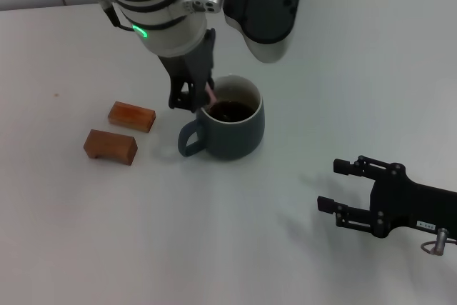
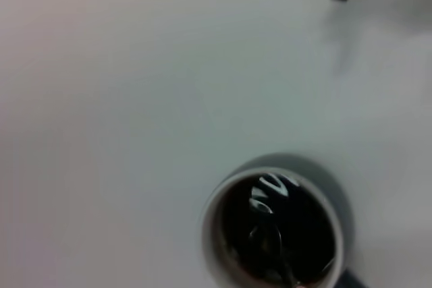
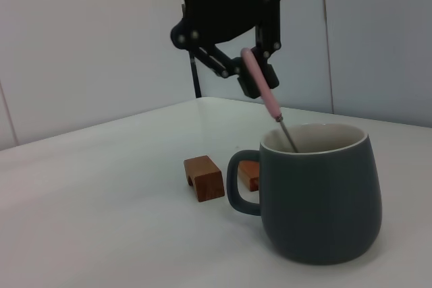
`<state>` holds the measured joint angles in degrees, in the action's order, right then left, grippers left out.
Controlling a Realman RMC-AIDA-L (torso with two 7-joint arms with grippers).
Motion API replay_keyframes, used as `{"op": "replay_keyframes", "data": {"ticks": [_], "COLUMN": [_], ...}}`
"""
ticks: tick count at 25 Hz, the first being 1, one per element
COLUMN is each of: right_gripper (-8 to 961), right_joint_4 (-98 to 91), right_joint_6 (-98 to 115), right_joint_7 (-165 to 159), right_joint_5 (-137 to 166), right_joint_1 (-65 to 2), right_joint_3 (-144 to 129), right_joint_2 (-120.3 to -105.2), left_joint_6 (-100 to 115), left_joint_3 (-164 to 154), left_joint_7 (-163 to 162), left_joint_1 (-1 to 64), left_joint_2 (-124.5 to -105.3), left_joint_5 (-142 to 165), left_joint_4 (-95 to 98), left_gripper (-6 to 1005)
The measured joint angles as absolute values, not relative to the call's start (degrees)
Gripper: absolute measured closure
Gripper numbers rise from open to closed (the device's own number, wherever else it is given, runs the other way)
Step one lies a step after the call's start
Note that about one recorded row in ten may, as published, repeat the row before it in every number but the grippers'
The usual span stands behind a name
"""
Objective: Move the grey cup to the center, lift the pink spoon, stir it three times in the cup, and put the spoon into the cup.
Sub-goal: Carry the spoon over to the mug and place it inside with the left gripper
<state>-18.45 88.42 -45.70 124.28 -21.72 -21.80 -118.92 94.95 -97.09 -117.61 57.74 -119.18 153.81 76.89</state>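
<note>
I see the left gripper (image 1: 194, 98) above the grey cup (image 1: 232, 128), at its 10 o'clock rim, pinching the pink spoon (image 3: 260, 88) by the handle. The spoon is tilted and its metal end goes down inside the cup. The cup stands on the white table (image 1: 214, 233), handle toward 7 o'clock. Two wooden blocks (image 1: 120, 131) lie at the cup's 9 o'clock. The right gripper (image 1: 341, 185) rests at 4 o'clock, fingers spread, holding nothing.

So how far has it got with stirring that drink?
The grey cup already stands mid-table, and the pink spoon is lifted: the left gripper holds its handle, with the metal end dipped into the dark liquid. So stirring is in hand; how many turns are done can't be told. Letting the spoon go into the cup remains. The right gripper rests open nearby.
</note>
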Motion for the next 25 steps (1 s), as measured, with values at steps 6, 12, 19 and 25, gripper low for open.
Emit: {"op": "replay_keyframes", "data": {"ticks": [6,12,19,25], "right_gripper": [201,201,201,201], "right_joint_4": [-18.45,-18.46,-18.46,-18.46], "right_joint_6": [88.42,88.42,88.5,88.5], "right_joint_7": [-45.7,-45.71,-45.7,-45.7], "right_joint_5": [124.28,124.28,124.28,124.32], "right_joint_1": [-21.82,-21.7,-21.63,-21.49], "right_joint_3": [-21.8,-21.79,-21.79,-21.79], "right_joint_2": [-118.92,-118.92,-119.0,-119.01], "left_joint_6": [94.33,92.97,91.89,91.36], "left_joint_3": [-97.41,-97.55,-97.56,-97.07], "left_joint_7": [-118.48,-119.08,-122.24,-122.21], "left_joint_1": [57.09,56.71,56.21,54.27], "left_joint_2": [-119.18,-119.18,-119.18,-119.18], "left_joint_5": [151.85,151.82,151.83,150.32], "left_joint_4": [77.01,76.41,76.52,78.18], "left_gripper": [866,866,823,694]}}
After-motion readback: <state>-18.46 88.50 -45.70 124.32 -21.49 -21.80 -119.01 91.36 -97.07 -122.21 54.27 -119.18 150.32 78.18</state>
